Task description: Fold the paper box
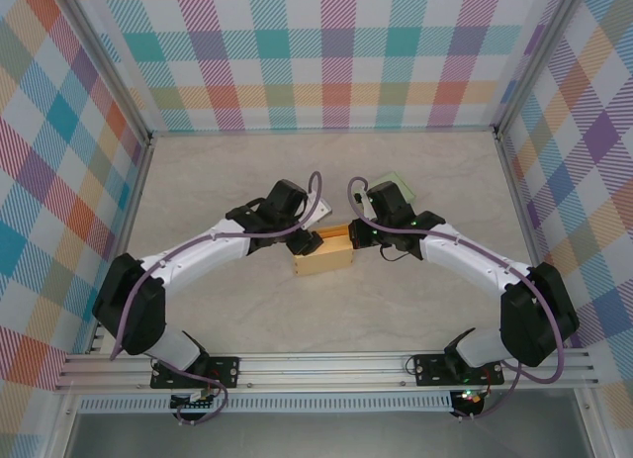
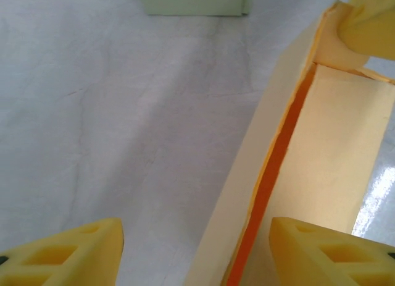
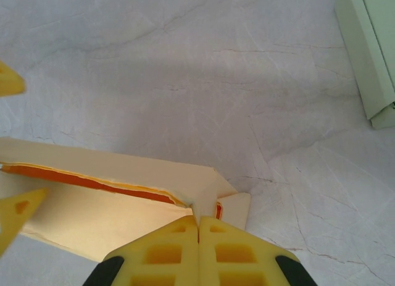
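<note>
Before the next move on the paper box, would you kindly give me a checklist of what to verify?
1. Right jaws shut on an end flap of the paper box: ok.
2. Left jaws open, astride the box's long wall: ok.
3. Top seam closed: not ok, an orange strip shows along it.
4. Green box apart from the paper box: ok.
5. Box's underside flat on the table: cannot tell.

Cream paper box (image 1: pixel 323 256) with orange inner edge: one. Pale green flat box (image 3: pixel 376 45): one. White jointed robot arms: two, left arm (image 1: pixel 198 250) and right arm (image 1: pixel 475 255). Yellow-fingered grippers: two, left gripper (image 2: pixel 194 249) and right gripper (image 3: pixel 199 236). Marbled grey table (image 1: pixel 218 181): one. Pastel checked wall panels (image 1: pixel 326 52): three.
</note>
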### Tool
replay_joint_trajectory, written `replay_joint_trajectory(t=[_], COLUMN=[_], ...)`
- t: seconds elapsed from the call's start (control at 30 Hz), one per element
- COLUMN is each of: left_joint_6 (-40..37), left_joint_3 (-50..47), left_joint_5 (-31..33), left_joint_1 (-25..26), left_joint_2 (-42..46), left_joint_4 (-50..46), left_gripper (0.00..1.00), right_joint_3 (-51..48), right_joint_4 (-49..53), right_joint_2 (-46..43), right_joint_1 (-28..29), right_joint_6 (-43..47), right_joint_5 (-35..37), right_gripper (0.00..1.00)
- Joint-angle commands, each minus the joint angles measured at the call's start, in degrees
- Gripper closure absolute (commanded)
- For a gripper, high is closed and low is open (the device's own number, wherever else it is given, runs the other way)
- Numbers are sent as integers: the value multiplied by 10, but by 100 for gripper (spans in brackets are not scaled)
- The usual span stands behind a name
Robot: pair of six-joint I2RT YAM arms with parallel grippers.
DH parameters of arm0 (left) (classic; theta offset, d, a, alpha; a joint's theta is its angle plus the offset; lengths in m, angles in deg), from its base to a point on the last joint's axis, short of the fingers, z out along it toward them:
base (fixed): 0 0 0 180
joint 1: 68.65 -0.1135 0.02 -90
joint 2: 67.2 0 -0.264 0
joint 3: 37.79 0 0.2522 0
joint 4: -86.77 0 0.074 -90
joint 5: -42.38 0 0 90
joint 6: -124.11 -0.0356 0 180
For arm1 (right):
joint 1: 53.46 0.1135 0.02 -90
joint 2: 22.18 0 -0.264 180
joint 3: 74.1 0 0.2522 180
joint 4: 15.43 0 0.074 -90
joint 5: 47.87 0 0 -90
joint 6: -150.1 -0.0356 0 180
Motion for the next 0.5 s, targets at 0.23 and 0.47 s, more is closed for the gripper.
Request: replay_joint_trajectory(t=[0.23,0.47], left_joint_6=[148,219], left_joint_3=[-26,-49], left_joint_5=[53,90], left_joint_1=[-4,-4], left_joint_2=[84,103], left_joint_4=[-71,-78], left_gripper=[35,44], right_joint_3=[-4,-4], right_joint_4=[12,12], right_joint_2=[4,6], right_joint_1=[4,6], right_joint_6=[0,1], right_joint_5=[1,1], right_gripper=[100,100])
